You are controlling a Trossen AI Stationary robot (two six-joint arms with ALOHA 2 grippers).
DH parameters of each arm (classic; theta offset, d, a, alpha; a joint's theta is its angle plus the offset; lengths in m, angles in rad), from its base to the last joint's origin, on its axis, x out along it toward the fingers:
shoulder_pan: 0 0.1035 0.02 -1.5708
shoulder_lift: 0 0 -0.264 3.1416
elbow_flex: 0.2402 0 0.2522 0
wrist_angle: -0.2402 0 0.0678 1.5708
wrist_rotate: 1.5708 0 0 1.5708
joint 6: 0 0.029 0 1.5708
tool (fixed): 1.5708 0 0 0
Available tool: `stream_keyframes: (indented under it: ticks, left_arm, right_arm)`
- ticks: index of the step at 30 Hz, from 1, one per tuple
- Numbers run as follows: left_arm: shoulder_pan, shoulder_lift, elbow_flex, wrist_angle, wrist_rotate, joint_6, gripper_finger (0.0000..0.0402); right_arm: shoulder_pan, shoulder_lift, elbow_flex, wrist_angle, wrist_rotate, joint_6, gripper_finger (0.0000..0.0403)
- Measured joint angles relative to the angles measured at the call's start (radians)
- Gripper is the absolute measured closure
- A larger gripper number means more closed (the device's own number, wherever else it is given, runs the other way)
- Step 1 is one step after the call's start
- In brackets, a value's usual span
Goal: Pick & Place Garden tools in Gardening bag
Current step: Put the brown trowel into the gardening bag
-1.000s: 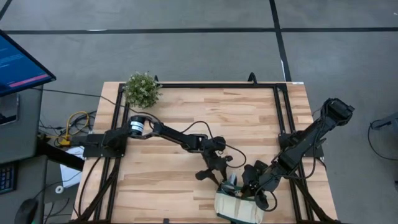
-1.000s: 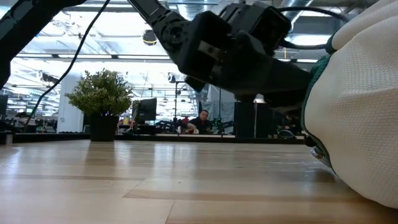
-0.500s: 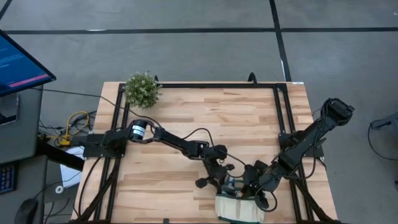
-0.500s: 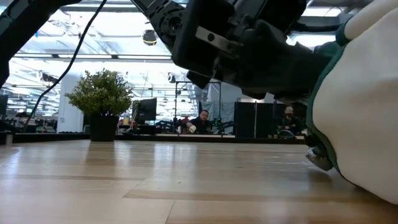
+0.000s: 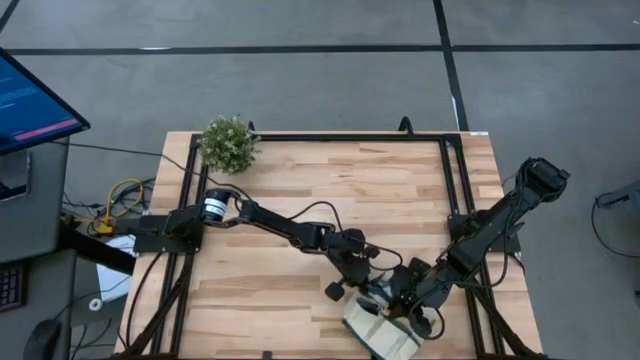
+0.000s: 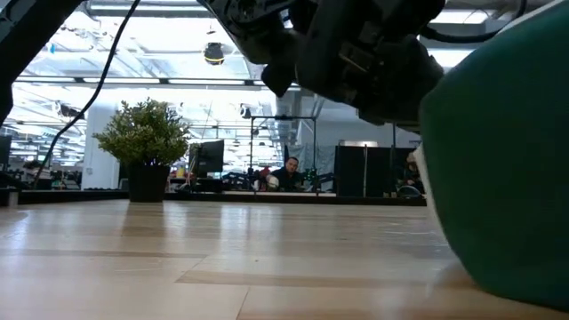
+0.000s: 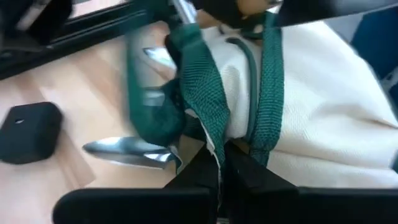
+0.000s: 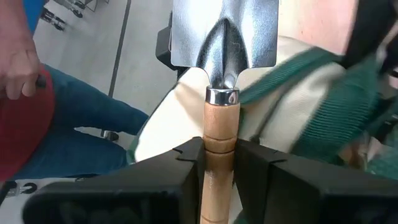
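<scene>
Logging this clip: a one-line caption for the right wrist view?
Right gripper shut on a wooden-handled trowel, blade toward the beige gardening bag.

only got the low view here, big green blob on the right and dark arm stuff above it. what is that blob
Observer: It is the gardening bag, beige canvas with green trim, lying at the near edge of the table between both arms.
Operator: is either gripper holding anything
Observer: Yes. The right gripper is shut on a trowel, clamping its wooden handle below the silver blade.
Operator: and the left one
Observer: The left gripper is shut on the bag's green strap; a silver tool blade sticks out of the bag.
</scene>
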Motion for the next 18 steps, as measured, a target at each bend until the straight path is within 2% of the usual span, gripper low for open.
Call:
stream_keyframes:
  ticks: [8, 12, 16, 18]
  left_arm:
    - [-0.008, -0.046, 0.0, -0.066, -0.156, 0.028, 0.0399]
    - [-0.021, -0.089, 0.0, -0.105, -0.297, 0.118, 0.0399]
    - [-0.024, -0.13, 0.0, -0.152, -0.355, 0.125, 0.0399]
    - [-0.032, -0.15, -0.001, -0.176, -0.424, 0.125, 0.04]
  right_arm:
    - [0.0, 0.0, 0.024, 0.003, 0.054, -0.001, 0.0351]
    - [0.006, 0.0, 0.024, 0.026, 0.146, 0.003, 0.0351]
    - [0.009, 0.0, 0.025, 0.042, 0.262, 0.014, 0.0351]
    - [0.008, 0.0, 0.025, 0.051, 0.314, 0.014, 0.0351]
